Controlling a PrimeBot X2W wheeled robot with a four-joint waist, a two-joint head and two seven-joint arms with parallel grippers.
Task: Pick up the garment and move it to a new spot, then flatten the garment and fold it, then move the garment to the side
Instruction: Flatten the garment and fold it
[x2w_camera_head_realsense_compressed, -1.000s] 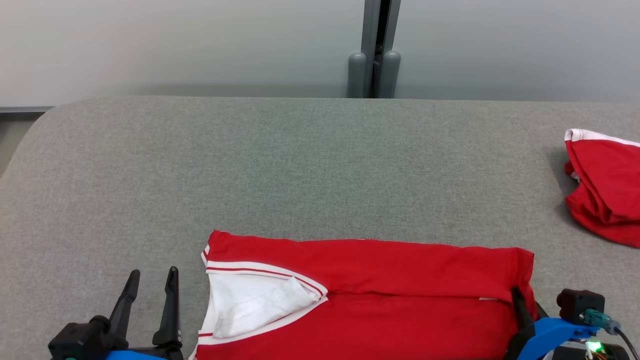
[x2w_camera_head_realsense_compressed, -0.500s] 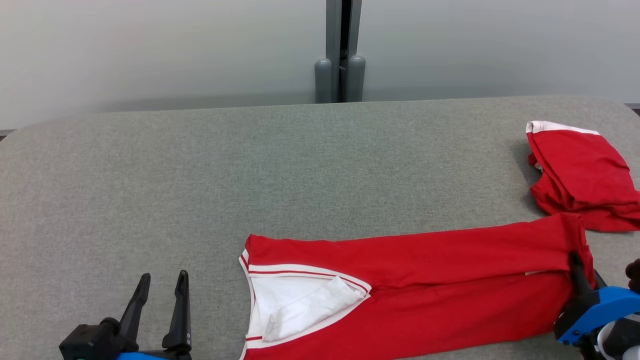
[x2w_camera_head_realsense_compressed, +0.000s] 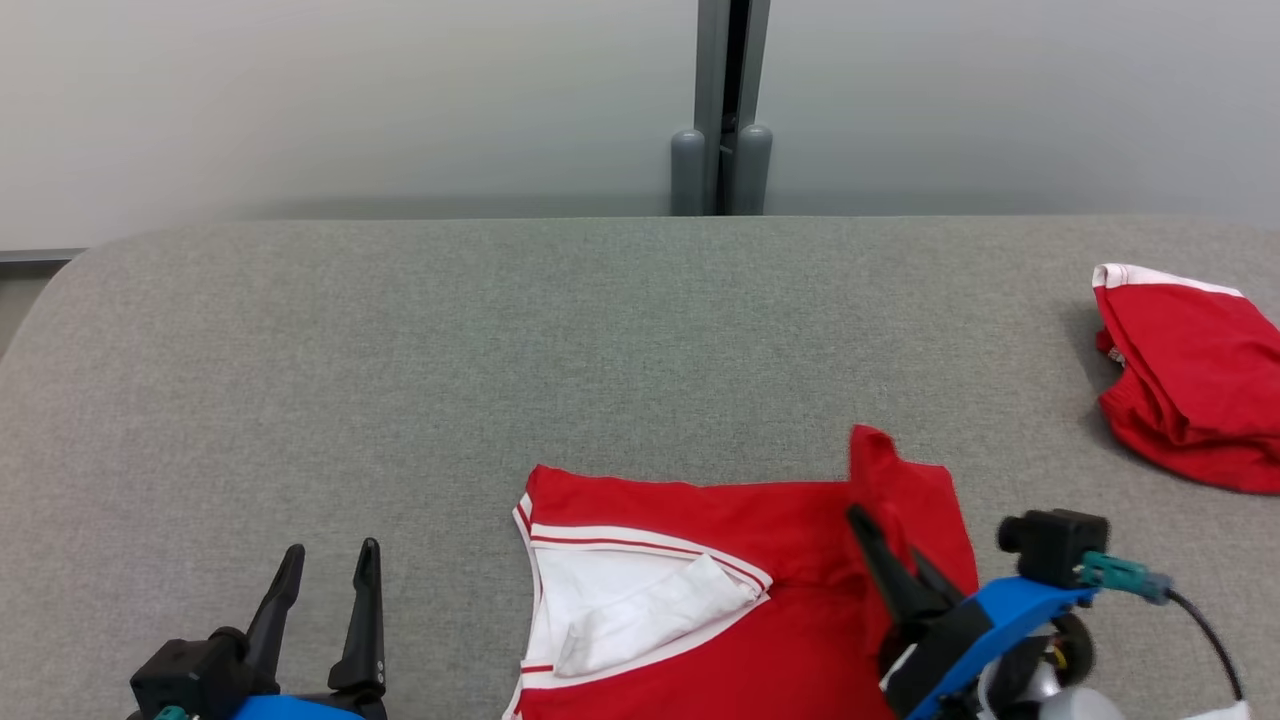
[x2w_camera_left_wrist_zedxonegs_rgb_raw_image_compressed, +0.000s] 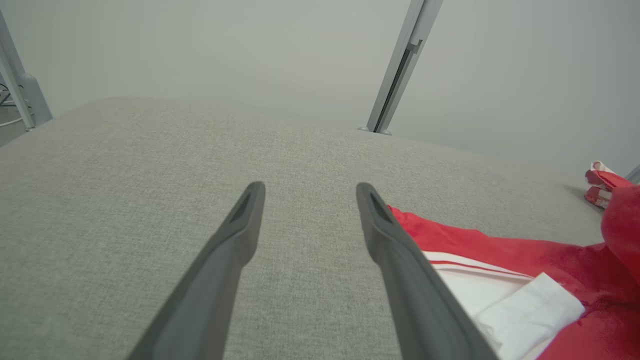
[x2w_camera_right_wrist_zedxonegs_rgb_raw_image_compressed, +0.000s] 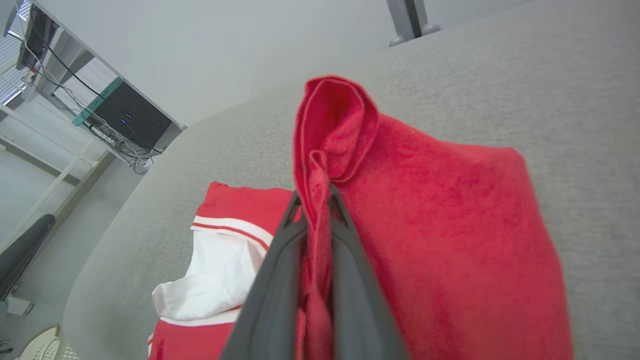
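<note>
Beyond the garment (x2w_camera_head_realsense_compressed: 780, 650) you have an open stretch of grey table (x2w_camera_head_realsense_compressed: 450, 330) running to its far edge, where the wall (x2w_camera_head_realsense_compressed: 350, 100) and an upright grey post (x2w_camera_head_realsense_compressed: 722, 110) close it off. Left of the garment the surface lies bare out to the rounded corner. Your left gripper (x2w_camera_head_realsense_compressed: 332, 548) sits there with fingers spread, apart from the collar. At the garment's right end the right gripper (x2w_camera_head_realsense_compressed: 885, 535) stands pinched on a raised red fold, which bars a low pass across that end. Further right of the garment, by the table's edge, lies a red bundle (x2w_camera_head_realsense_compressed: 1190, 400), with a bare lane between the two.
</note>
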